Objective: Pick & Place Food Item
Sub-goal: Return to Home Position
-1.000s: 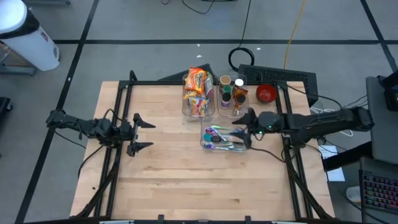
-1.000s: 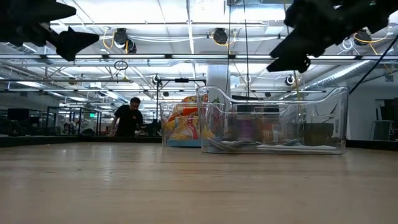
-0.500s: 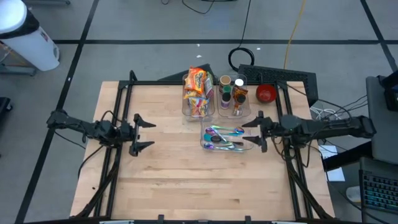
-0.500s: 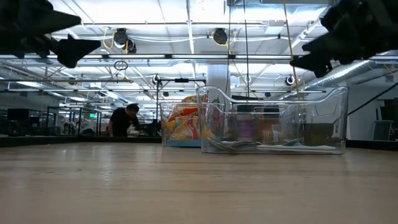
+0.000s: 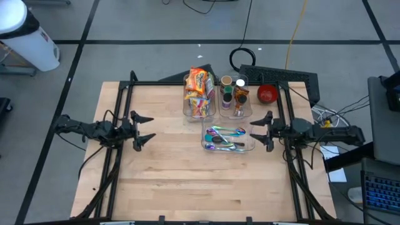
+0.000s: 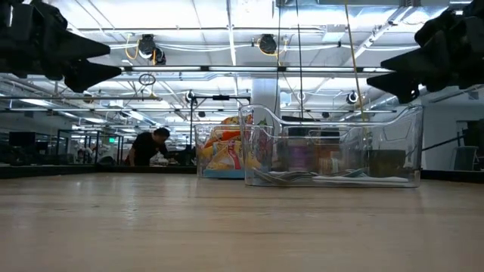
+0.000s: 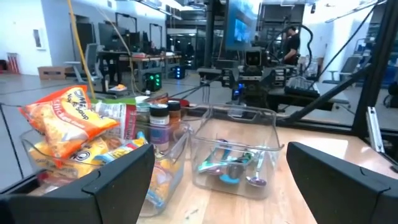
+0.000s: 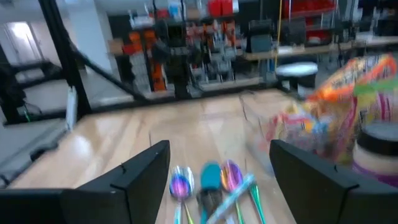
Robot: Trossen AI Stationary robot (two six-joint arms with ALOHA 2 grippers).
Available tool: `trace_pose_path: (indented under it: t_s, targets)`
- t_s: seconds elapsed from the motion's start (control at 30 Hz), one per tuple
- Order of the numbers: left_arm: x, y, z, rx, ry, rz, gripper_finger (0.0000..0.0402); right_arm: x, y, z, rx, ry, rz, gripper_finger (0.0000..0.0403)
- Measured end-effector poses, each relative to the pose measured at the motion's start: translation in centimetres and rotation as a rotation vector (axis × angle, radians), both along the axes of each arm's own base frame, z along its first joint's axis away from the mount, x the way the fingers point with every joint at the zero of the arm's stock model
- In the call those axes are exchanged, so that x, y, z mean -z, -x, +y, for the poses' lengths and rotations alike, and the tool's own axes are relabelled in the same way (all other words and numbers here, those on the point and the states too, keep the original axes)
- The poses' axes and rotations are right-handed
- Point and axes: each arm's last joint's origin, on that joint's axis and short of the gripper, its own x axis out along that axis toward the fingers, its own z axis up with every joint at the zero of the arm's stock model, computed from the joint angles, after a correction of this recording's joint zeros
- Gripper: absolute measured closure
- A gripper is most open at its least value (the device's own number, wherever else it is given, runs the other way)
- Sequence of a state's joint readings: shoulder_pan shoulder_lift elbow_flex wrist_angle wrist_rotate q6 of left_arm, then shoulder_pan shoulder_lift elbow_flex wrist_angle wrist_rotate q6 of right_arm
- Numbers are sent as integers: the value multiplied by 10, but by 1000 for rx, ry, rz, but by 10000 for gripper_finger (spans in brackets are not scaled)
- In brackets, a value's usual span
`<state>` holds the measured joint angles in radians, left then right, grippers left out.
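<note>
Right hand (image 5: 261, 131) wide, empty, just beside spoon bin (image 5: 204, 140) (its long axis points that way); left hand (image 5: 147, 128) wide, well apart.

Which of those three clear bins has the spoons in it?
The lone front bin, nearest the right gripper; the snack bin and jar bin stand side by side behind it.
</note>
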<state>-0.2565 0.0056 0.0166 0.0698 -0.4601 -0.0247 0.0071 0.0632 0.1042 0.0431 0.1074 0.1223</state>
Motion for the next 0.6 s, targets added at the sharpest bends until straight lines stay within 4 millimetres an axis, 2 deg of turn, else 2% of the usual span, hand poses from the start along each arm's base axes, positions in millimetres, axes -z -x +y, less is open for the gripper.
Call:
trace_pose_path:
  t_s: [0.27,0.47,0.6]
  targets:
    - [1,0,-1,16,-7,8,27,0,3,0,0,14,-85,135]
    - [0,0,0,11,-59,16,27,5,2,0,-2,22,-32,137]
    - [0,0,0,8,-103,22,27,5,1,0,-3,89,-20,134]
